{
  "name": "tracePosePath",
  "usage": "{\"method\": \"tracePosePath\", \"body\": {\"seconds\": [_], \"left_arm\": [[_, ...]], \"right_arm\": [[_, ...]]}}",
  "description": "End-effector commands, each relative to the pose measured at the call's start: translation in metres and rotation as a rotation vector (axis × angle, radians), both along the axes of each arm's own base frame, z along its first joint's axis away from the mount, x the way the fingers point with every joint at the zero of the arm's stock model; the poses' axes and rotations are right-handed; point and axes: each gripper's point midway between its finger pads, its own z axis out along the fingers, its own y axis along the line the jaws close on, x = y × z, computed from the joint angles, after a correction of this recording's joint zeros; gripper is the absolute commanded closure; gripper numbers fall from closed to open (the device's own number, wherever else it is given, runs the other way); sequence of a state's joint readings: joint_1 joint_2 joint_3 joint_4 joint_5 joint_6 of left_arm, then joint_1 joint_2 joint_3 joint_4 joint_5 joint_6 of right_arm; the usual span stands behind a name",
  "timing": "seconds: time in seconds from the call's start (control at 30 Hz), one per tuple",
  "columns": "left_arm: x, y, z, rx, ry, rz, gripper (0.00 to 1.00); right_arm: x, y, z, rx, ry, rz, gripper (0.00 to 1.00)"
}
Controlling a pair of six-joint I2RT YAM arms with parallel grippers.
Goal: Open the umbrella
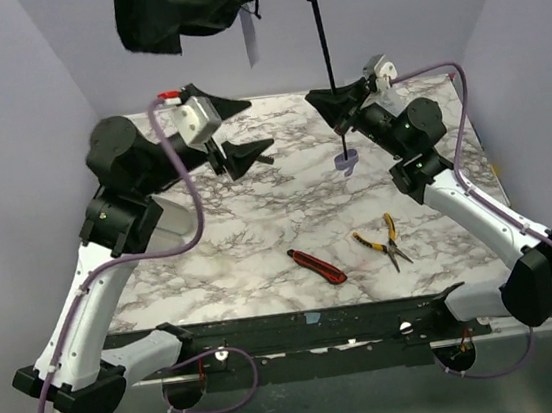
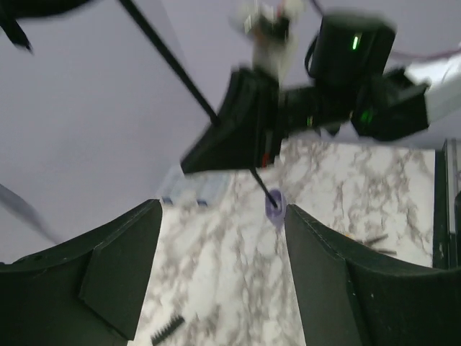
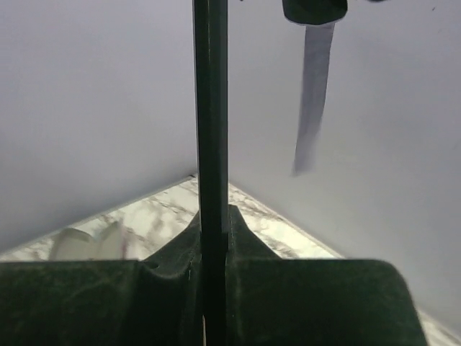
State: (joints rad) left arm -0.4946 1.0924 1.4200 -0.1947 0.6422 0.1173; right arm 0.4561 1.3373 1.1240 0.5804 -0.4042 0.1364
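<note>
Your umbrella (image 1: pixel 320 40) stands upright, its shaft (image 3: pixel 210 144) running vertically through the right gripper (image 1: pixel 338 108), whose jaws clamp it. The canopy (image 1: pixel 182 11) is above them and the handle (image 1: pixel 347 164) below. The left gripper (image 1: pixel 246 129), jaws apart and empty, hangs beside the shaft, so it is likely your free pusher.

I see matt black cloth and a smooth dark shaft (image 3: pixel 210 144) on the umbrella (image 1: pixel 182 11), over the smooth, marble-patterned table (image 1: pixel 258 224).

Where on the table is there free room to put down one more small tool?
The widest bare patch of the table lies between the left arm and the knife. A smaller one lies between the pliers and the umbrella handle. It is crowded at the far right, where the right gripper holds the umbrella shaft.
</note>
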Motion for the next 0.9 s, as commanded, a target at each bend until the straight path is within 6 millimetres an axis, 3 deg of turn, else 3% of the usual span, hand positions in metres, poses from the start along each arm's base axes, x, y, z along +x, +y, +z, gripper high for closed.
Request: {"method": "tracePosePath", "body": {"seconds": [0.0,0.17,0.27,0.43,0.63,0.73,0.87], "left_arm": [[-0.06,0.01,0.101,-0.089,-0.203,-0.131,0.29],[-0.091,0.03,0.152,-0.123,-0.343,-0.102,0.32],[-0.078,0.057,0.177,-0.174,-0.441,0.105,0.36],[-0.027,0.102,0.193,-0.118,-0.593,0.505,0.38],[-0.002,0.093,0.185,-0.039,-0.615,0.531,0.33],[0.004,0.09,0.191,-0.059,-0.615,0.535,0.34],[-0.007,0.078,0.209,-0.109,-0.672,0.46,0.5]], "right_arm": [[-0.007,-0.032,0.03,-0.084,-0.318,-0.208,1.0],[-0.007,-0.039,0.016,-0.137,-0.338,-0.253,1.0],[-0.008,-0.038,0.009,-0.138,-0.301,-0.238,1.0],[-0.013,-0.036,0.002,-0.15,-0.275,-0.212,1.0],[-0.011,-0.033,-0.014,-0.188,-0.228,-0.192,1.0],[-0.009,-0.032,-0.026,-0.216,-0.194,-0.193,1.0],[-0.004,-0.03,-0.043,-0.237,-0.137,-0.193,1.0]]}}
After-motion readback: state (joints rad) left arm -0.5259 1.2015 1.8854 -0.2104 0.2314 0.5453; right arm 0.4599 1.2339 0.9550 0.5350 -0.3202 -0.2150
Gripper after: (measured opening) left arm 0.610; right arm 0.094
